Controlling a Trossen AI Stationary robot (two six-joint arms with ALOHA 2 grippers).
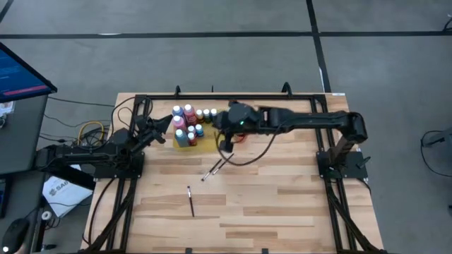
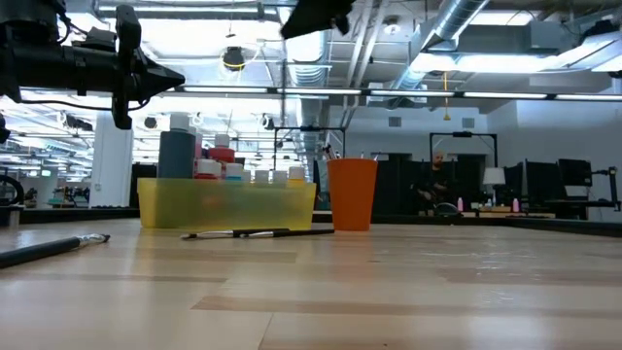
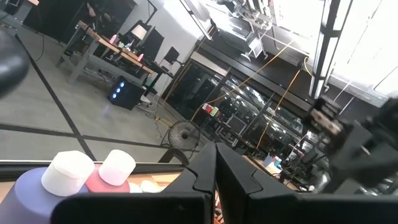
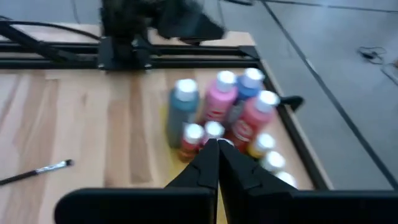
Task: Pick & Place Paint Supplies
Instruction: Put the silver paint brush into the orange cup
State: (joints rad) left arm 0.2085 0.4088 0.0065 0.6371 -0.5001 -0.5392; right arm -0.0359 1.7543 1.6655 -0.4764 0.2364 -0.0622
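Pale wood surface: the slatted wooden table (image 1: 282, 212) carries everything I am working with, framed by a dark metal rail.
Paint bottles: I see a tight cluster of small plastic paint bottles with pale caps (image 1: 187, 124) — pink, red, blue and grey-blue bodies — standing upright in the yellow rectangular tray (image 1: 185, 143) near the far edge of the table. In the low view the same group (image 2: 228, 173) sits behind a translucent yellow wall (image 2: 225, 204).
Orange cup: a small orange-red plastic cup (image 2: 352, 193) stands upright just beside the yellow piece, on the right-arm side.
Brushes: one thin dark brush with a light tip (image 1: 191, 201) lies alone toward the near middle of the table, well apart from the bottles. A second dark brush (image 1: 212, 170) lies on bare wood between that one and the tray. In the low view a brush (image 2: 255, 232) lies just in front of the yellow wall.
Left gripper: my left gripper (image 1: 171, 121) hangs beside the bottle cluster on its left-arm side, above the table. Its fingers (image 3: 205, 180) are pressed together with nothing between them; a purple bottle and a pink bottle (image 3: 112, 177) show close below.
Right gripper: my right gripper (image 1: 224, 146) reaches across from the right — it hovers over the tray's edge next to the bottles. Its fingers (image 4: 208, 165) are pressed together, pinching nothing.
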